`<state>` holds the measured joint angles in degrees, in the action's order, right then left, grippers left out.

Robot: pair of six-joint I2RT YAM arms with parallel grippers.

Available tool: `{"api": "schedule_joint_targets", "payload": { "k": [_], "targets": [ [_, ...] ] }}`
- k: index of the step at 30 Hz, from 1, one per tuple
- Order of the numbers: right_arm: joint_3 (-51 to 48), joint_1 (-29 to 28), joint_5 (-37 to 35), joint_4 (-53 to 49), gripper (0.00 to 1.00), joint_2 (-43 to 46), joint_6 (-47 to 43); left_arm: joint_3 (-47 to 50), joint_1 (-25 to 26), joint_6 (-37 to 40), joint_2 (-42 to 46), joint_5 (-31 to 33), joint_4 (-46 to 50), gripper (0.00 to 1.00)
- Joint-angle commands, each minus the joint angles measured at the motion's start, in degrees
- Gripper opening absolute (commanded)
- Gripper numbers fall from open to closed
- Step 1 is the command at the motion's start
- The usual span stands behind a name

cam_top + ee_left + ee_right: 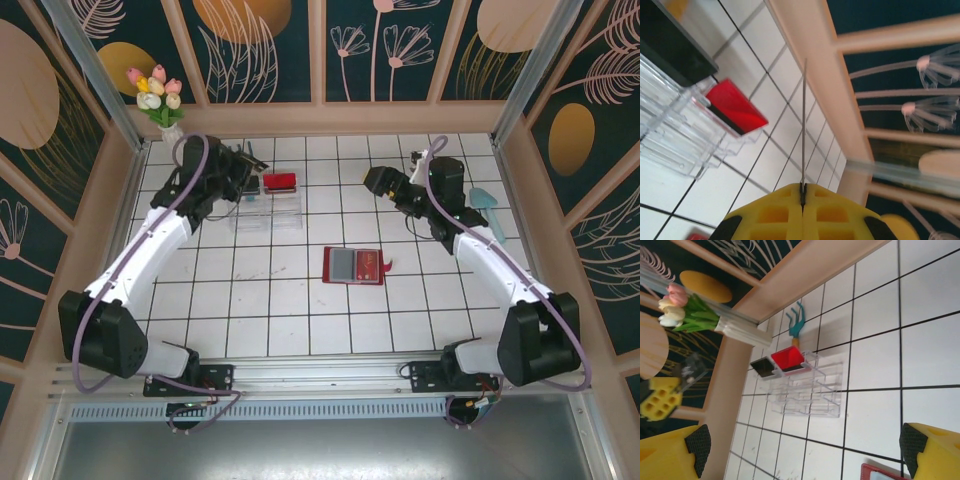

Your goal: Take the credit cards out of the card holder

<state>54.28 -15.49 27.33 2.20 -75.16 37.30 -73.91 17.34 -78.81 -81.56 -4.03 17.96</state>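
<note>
The card holder (353, 266) is laid open on the surface (290, 310) at the middle of the frame. A tiered stand (268, 212) is set to its upper left, with two small trays (280, 183) side by side on its far end. A toy rake (797, 322) is seen just behind the stand, a vase of tulips (160, 100) in the upper left corner, and a toy shovel (487, 205) at the right. A credit card (803, 125) is gripped edge-on in the left tool (802, 189), near the stand.

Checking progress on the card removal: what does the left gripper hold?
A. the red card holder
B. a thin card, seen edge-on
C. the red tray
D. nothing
B: the left gripper is shut on a thin card that rises edge-on from it.
</note>
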Motion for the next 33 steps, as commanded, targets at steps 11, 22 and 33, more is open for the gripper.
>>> {"api": "schedule_joint_targets", "payload": {
  "k": [11, 22, 33],
  "targets": [
    [5.14, -1.72, -7.73, -2.82, 0.99, 1.7, -3.64, -33.46, -0.29, -21.16, -22.16, 5.93, 41.46, 0.0],
    [3.38, -1.8, -8.6, -1.78, 0.99, 1.59, -3.82, -38.6, -0.29, -32.7, -28.27, 9.56, 47.39, 0.0],
    [2.1, -1.81, -9.33, -0.12, 0.99, 1.24, -4.08, -54.84, -1.24, -33.73, -41.26, 8.27, 59.75, 0.0]
  ]
}}
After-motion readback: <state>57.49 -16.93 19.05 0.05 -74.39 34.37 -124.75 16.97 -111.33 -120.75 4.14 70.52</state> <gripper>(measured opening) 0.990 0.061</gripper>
